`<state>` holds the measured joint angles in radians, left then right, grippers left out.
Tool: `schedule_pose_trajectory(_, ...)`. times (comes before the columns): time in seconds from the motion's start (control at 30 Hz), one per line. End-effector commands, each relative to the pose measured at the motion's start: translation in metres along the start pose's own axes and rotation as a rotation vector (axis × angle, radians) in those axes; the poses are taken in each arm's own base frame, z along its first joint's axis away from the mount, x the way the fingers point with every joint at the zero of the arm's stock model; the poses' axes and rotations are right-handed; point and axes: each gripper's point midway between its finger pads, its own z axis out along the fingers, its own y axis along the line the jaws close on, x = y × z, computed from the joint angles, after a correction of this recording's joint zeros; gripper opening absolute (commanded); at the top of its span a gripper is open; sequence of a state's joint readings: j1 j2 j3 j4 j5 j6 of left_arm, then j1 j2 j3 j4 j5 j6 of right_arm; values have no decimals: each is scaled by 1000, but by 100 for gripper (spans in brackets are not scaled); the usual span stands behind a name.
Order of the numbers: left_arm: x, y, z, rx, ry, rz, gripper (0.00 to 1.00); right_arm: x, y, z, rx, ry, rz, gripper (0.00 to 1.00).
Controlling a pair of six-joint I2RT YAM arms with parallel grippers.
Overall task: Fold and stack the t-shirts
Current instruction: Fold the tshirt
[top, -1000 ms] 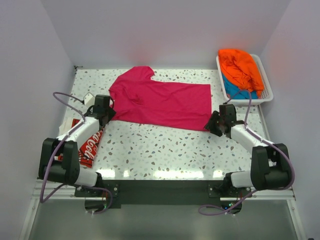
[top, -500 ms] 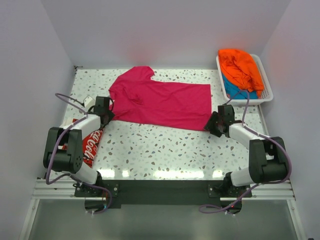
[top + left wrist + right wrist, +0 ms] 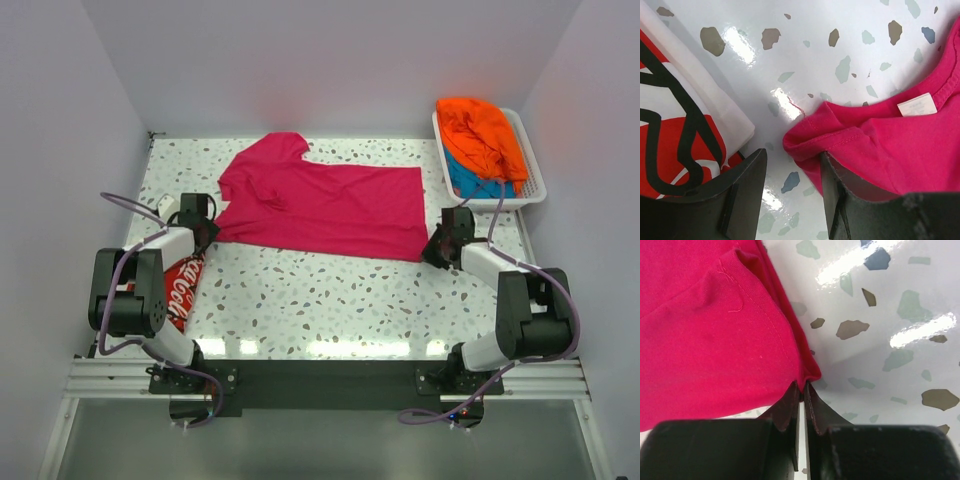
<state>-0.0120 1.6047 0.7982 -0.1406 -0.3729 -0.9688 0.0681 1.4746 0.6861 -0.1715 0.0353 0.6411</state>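
- Count: 4 shirts, 1 basket, 2 arms.
- Pink shirt (image 3: 320, 205) lies spread flat mid-table (image 3: 330, 300). Its long axis runs left-right, with the neck end to the left and the hem to the right. One sleeve sticks out toward the far-left.
- Red shirt (image 3: 178, 290), with white script, is folded at the table's left edge. Its long axis runs near-far and it sits just beside the left arm.
- Basket (image 3: 535, 190) is at the far-right corner and holds 2 shirts. Orange shirt (image 3: 480, 130) is bunched on top, and teal shirt (image 3: 462, 178) is under it, showing at the near side.
- Left gripper (image 3: 791, 155) is low at the pink shirt's near-left corner with its jaws part open. The cloth corner sits in the gap, one finger overlaps the cloth, and nothing is gripped. The red shirt is just to its left.
- Right gripper (image 3: 802, 387) has its jaws pressed together, pinching the pink shirt's near-right hem corner, low on the table.
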Motion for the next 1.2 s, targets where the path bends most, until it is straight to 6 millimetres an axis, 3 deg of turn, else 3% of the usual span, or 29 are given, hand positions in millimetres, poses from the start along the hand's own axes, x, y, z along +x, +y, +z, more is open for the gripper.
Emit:
schedule_pose_trajectory(0.0, -16, -10, 1, 26, -41, -20, 51, -20, -2, 0, 20, -49, 4, 4)
schedule_pose_trajectory(0.07, -23, -4, 4, 14, -45, -43, 51, -21, -5, 1, 22, -44, 11, 0)
schedule_pose_trajectory(0.27, -26, -14, 3, 70, -38, -21, 51, -23, -11, 2, 36, -46, 18, 0)
schedule_pose_trajectory(0.5, -14, -40, -12, 270, -15, -12, 53, -27, -14, 2, 44, -51, 31, 0)
schedule_pose_trajectory(0.7, 0, -37, -8, 263, 9, -4, 53, -26, -15, 3, 47, -46, 33, 0)
schedule_pose_trajectory(0.9, -2, -45, -2, 275, 10, -7, 35, -31, -17, 1, 41, -43, 57, 0)
schedule_pose_trajectory(0.93, -4, -50, -2, 282, 10, -5, 26, -35, -13, -1, 27, -47, 57, 0)
schedule_pose_trajectory(1.0, -6, -52, -3, 285, 12, -8, 17, -36, -9, -4, 13, -43, 63, 0)
schedule_pose_trajectory(1.1, -10, -53, -12, 293, 11, -17, 1, -42, -3, -10, -2, -46, 62, 0)
schedule_pose_trajectory(1.17, -17, -48, -23, 280, -6, -34, 0, -44, -1, -14, -8, -45, 57, 0)
